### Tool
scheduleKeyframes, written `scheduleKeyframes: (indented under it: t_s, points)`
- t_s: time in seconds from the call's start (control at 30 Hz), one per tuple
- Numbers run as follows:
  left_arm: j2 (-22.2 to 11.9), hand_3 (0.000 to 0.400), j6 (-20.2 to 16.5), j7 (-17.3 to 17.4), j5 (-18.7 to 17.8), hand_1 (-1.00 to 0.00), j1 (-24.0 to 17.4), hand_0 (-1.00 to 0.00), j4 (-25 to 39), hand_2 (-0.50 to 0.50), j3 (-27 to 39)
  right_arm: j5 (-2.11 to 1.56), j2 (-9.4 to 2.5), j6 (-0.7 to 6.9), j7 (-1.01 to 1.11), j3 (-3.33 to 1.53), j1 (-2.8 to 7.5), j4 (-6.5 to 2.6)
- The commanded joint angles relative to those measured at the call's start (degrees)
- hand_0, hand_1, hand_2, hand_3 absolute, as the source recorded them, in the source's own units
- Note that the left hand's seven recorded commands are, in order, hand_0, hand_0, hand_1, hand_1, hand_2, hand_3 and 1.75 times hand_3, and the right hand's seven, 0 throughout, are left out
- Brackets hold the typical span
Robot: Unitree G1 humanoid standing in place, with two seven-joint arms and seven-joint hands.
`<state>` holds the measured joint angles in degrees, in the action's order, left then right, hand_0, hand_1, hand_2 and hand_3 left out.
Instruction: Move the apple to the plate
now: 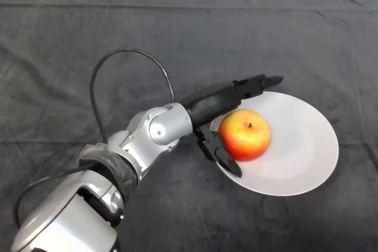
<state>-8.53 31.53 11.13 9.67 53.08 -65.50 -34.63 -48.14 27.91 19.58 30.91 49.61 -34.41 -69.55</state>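
A red and yellow apple (245,134) sits on the left part of a white plate (301,146). My left hand (207,105) reaches over the plate's left rim. Its fingers (254,84) stretch out straight just behind the apple, with a small gap to it. The thumb (223,156) lies along the apple's near left side, close to it or touching it. The hand is open and is not closed round the apple.
The plate lies on the dark wrinkled cloth (177,28) covering the table. My silver-grey arm (142,140) comes in from the lower left.
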Motion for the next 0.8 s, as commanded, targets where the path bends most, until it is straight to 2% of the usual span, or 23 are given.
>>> scheduleKeyframes:
  t_s: [0.03, 0.37, 0.8]
  points:
    - [-3.8, 0.0, 0.8, -0.2, -1.4, 0.0, 3.5, 0.0, 0.9, 0.0, 1.8, -0.04, 0.95, -0.11, -0.25, 0.87, -0.08, 0.01]
    - [-12.1, 0.0, 3.4, 0.6, -6.5, 0.0, 2.3, 0.0, 0.1, 0.0, 10.4, -0.03, 0.96, -0.12, -0.24, 0.87, -0.08, 0.0]
    - [-16.9, 0.0, 4.5, 0.0, -12.0, 0.0, -2.0, 0.0, -1.0, 0.0, 19.6, -0.02, 0.94, -0.12, -0.24, 0.87, -0.08, 0.02]
